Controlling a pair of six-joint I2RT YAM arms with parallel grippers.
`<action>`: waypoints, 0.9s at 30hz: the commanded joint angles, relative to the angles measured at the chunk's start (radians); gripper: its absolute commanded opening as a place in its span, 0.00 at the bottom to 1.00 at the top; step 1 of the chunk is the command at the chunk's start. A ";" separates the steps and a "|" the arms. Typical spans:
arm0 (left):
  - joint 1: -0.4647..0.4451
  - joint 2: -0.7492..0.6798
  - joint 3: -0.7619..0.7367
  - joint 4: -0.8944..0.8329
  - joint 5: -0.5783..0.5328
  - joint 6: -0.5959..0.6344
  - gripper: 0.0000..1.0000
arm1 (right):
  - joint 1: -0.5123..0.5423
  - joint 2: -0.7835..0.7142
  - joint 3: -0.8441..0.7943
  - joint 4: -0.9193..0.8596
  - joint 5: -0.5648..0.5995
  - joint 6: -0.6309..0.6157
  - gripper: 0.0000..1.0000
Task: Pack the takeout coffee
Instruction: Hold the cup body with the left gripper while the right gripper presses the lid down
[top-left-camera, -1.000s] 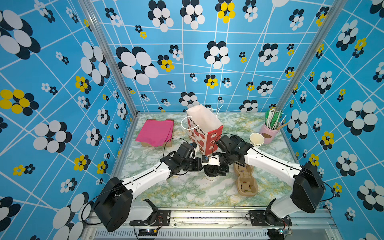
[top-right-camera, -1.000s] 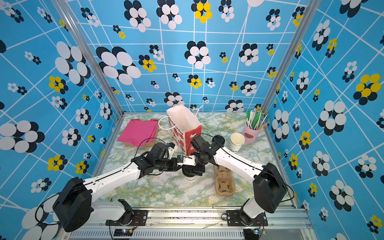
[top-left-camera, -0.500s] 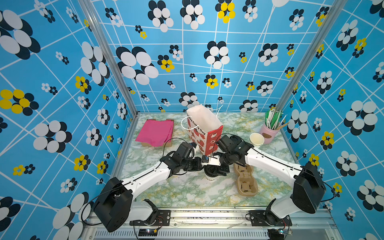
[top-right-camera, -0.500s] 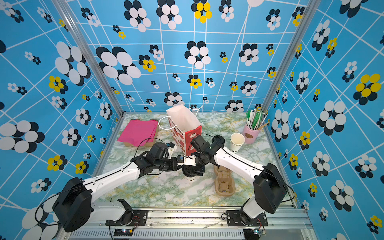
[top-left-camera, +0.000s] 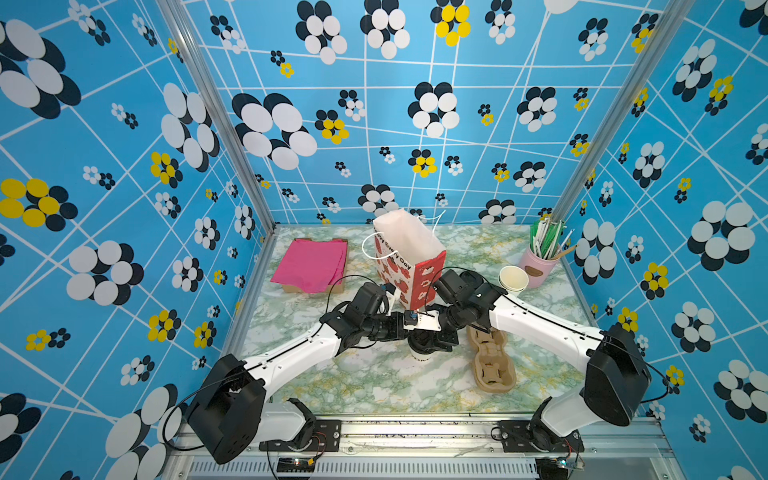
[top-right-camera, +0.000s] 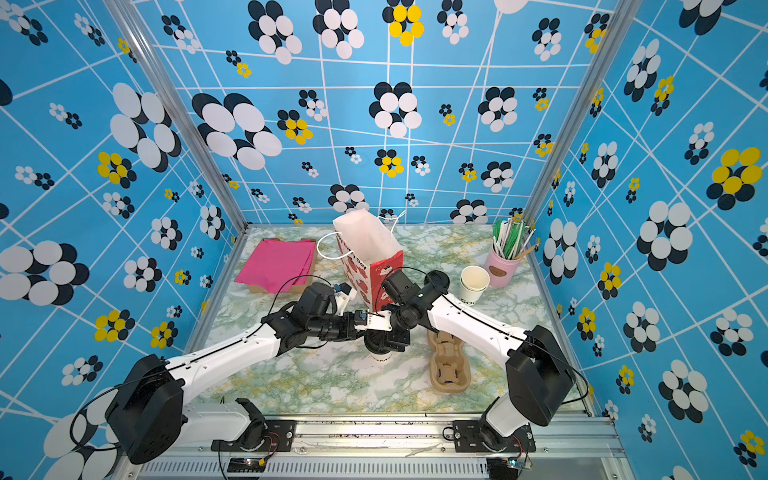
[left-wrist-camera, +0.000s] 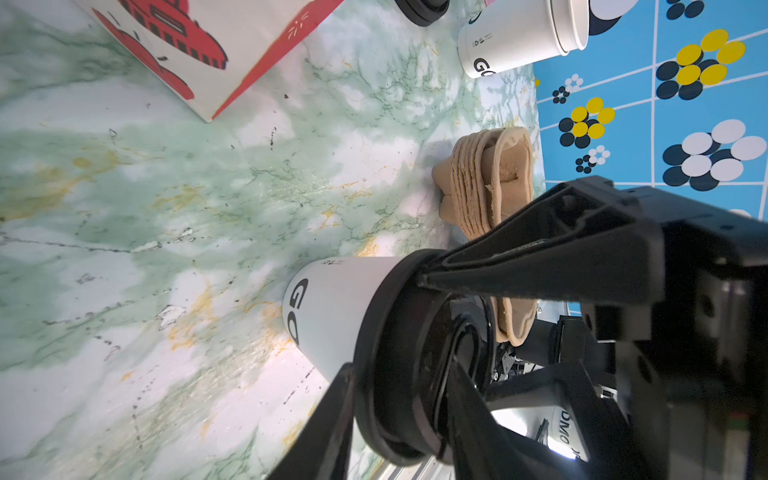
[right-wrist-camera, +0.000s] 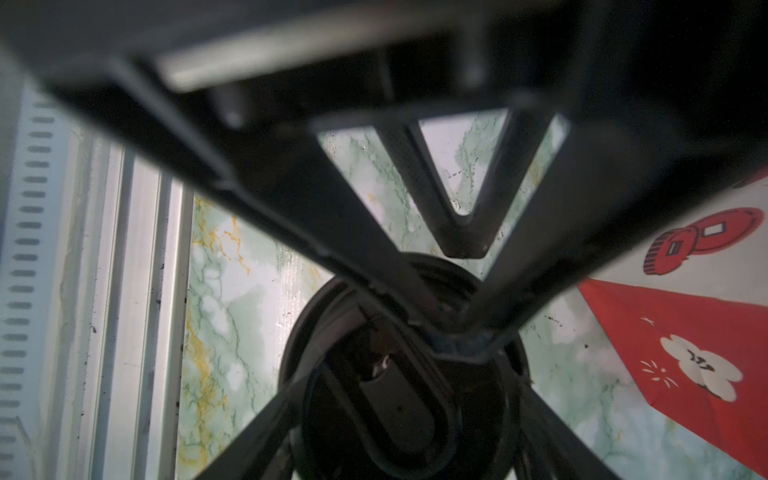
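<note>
Where both top views look down, the takeout coffee (top-left-camera: 420, 356) stands on the table (top-left-camera: 374, 382) beside the paper bag (top-left-camera: 401, 268), my left gripper (top-left-camera: 417, 337) and right gripper (top-left-camera: 438, 341) crowding its lid. Both my wrist views show my fingers (left-wrist-camera: 540, 257) straddling that lid, one touching; clamped or loose, I cannot tell. Right wrist view: blur, my grip unclear.
</note>
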 joint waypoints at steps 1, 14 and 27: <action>-0.021 -0.002 0.027 0.081 0.098 0.004 0.40 | 0.008 0.115 -0.092 -0.126 0.115 -0.003 0.76; -0.030 0.057 0.060 -0.146 -0.031 0.089 0.39 | 0.005 0.104 -0.095 -0.111 0.109 0.012 0.77; -0.054 0.106 0.090 -0.229 -0.087 0.129 0.38 | 0.001 0.070 -0.099 -0.078 0.086 0.032 0.80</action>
